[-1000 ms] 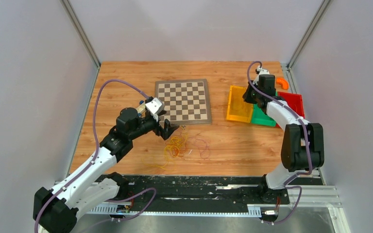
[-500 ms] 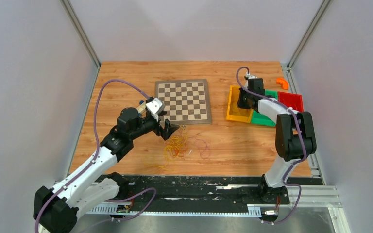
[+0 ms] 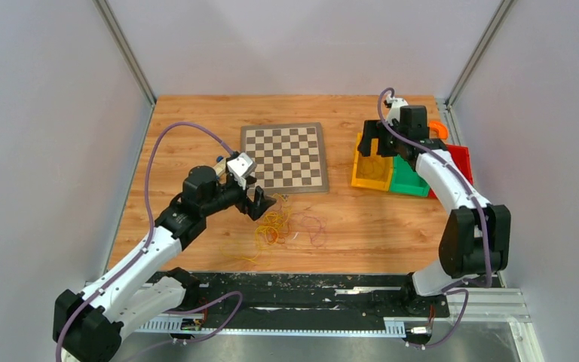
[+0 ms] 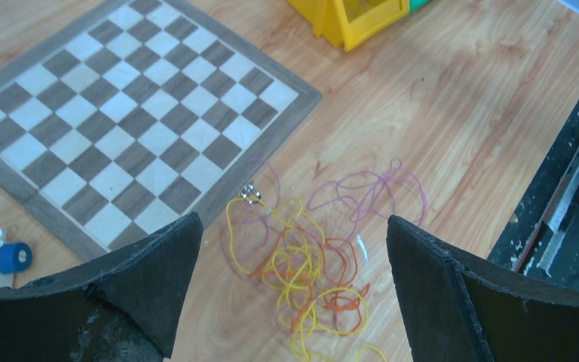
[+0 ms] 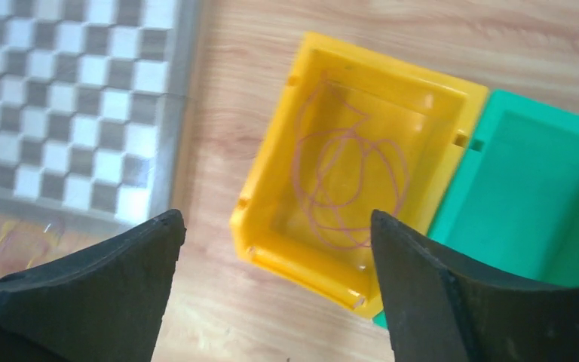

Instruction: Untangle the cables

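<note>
A wooden desk [image 3: 188, 121] carries a chessboard [image 3: 284, 157] lying flat near its middle, with a small blue-capped item [image 4: 13, 257] just off the board's edge. To the right a yellow bin [image 3: 357, 162], a green bin [image 3: 409, 183] and a red bin [image 3: 458, 160] sit side by side, touching, with a curved orange piece [image 3: 440, 130] just behind them.

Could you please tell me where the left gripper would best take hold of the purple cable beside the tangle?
I would take the purple cable on its outer loop, which lies alone on the table, away from the yellow and orange cables. Come straight down with the open left gripper: the strand lies flat, and there nothing crosses it.
</note>
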Robot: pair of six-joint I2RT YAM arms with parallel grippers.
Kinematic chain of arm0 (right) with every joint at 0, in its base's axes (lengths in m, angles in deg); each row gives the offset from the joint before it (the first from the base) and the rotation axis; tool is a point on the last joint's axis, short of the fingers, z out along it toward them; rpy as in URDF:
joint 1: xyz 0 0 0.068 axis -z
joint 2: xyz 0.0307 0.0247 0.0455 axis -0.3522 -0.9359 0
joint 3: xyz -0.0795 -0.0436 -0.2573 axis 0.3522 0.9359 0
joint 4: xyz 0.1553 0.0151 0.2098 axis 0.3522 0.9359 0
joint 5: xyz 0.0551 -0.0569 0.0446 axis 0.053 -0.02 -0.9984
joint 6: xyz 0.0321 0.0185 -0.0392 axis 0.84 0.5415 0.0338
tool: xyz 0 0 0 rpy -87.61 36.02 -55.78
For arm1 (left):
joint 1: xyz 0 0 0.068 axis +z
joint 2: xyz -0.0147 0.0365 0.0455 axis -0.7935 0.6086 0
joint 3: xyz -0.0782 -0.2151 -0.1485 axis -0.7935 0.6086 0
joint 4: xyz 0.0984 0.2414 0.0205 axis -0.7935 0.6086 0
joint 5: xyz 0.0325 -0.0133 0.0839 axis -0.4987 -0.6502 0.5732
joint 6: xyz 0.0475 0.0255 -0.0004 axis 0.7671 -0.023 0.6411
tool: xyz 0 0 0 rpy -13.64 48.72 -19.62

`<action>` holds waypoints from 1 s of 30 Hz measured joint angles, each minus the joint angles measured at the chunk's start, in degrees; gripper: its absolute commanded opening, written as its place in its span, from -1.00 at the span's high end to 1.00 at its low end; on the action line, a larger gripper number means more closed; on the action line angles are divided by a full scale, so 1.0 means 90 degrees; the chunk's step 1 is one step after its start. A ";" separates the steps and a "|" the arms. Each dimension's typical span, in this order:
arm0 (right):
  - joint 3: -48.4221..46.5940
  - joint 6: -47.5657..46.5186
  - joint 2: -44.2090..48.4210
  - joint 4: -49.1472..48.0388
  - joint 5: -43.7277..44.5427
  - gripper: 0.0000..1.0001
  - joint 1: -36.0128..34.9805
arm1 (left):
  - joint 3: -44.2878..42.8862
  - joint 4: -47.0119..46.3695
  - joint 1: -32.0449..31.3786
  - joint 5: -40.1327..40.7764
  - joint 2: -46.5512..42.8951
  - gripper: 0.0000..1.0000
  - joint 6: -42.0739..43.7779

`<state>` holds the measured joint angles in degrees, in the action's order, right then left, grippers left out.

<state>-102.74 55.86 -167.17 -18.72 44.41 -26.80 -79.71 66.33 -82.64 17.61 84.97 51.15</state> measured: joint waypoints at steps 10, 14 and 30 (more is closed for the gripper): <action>0.0114 -0.1749 0.0692 0.1433 -0.2380 -1.00 -0.1666 | -0.0495 0.1413 0.0787 -0.1214 0.0770 -1.00 -0.0007; 0.0534 -0.2171 0.0398 0.1588 -0.2487 -0.98 -0.2688 | -0.0517 0.1906 0.0811 -0.1379 0.1491 -1.00 -0.0012; 0.0974 -0.2499 -0.0707 0.1175 -0.2147 1.00 -0.3177 | -0.0748 0.2271 0.0823 -0.1464 0.4002 0.29 -0.0469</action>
<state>-93.98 33.37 -173.53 -8.14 25.09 -55.39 -86.45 86.76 -75.23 4.43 120.99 46.94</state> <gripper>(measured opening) 0.067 0.701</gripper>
